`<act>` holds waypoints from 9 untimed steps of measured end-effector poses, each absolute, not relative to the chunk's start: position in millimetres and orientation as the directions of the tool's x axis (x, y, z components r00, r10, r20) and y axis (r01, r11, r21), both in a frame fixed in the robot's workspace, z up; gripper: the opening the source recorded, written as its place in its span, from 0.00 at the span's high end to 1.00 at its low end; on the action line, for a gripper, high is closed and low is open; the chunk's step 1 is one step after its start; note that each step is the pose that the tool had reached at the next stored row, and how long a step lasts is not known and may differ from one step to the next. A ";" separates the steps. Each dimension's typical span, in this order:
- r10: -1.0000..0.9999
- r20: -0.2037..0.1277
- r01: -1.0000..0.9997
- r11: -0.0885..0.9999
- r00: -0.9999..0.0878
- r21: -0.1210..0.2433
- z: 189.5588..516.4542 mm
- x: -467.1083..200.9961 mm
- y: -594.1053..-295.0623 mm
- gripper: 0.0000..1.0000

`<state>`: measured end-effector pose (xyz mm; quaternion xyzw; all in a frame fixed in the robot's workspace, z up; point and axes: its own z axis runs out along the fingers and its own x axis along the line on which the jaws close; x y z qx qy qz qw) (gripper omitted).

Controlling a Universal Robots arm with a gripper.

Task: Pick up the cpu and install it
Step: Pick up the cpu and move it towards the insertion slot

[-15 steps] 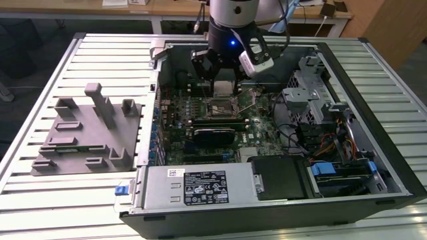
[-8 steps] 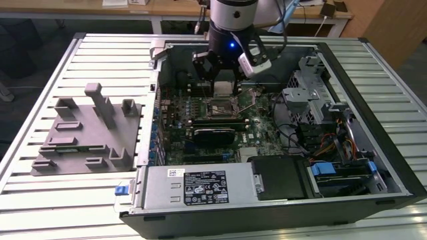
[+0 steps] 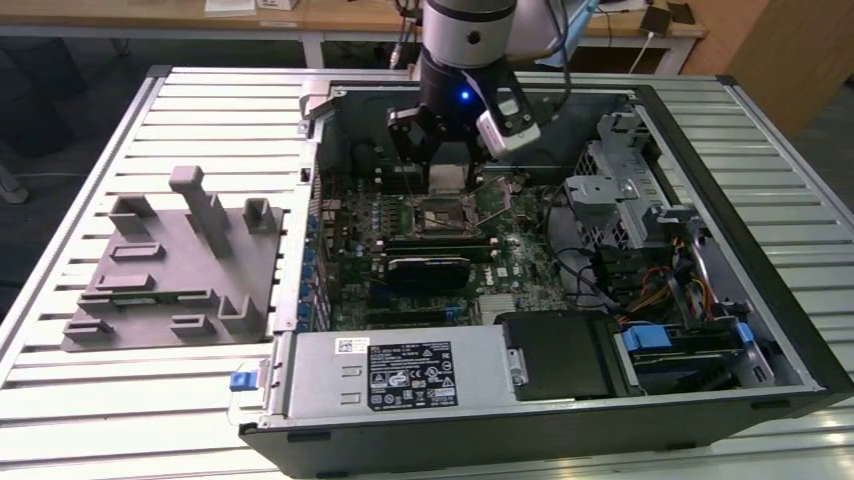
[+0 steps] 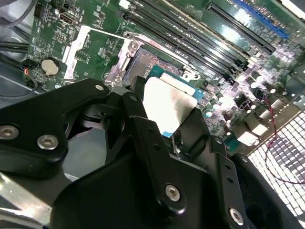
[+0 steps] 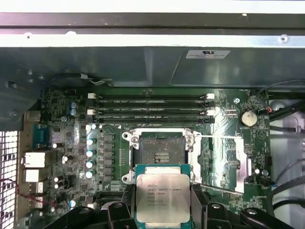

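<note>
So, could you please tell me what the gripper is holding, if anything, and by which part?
The gripper holds the cpu, pinched between its fingers by two opposite side edges, metal top plate uncovered.

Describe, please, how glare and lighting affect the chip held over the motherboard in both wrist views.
In the second wrist view, glare washes the silvery-grey square cpu white; in the first wrist view, the cpu sits evenly lit in the black end effector, while the metal case rim glares white.
</note>
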<state>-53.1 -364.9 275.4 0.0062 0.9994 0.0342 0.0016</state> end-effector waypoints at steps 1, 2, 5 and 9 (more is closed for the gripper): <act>0.013 -0.003 0.012 0.998 -1.000 0.068 274.2 -52.9 -364.4 0.46; 0.013 -0.003 0.012 0.998 -1.000 0.069 272.9 -52.6 -363.9 0.46; 0.013 -0.002 0.013 0.998 -1.000 0.068 269.5 -51.9 -362.8 0.46; 0.013 -0.002 0.013 0.998 -1.000 0.068 267.3 -51.2 -362.3 0.46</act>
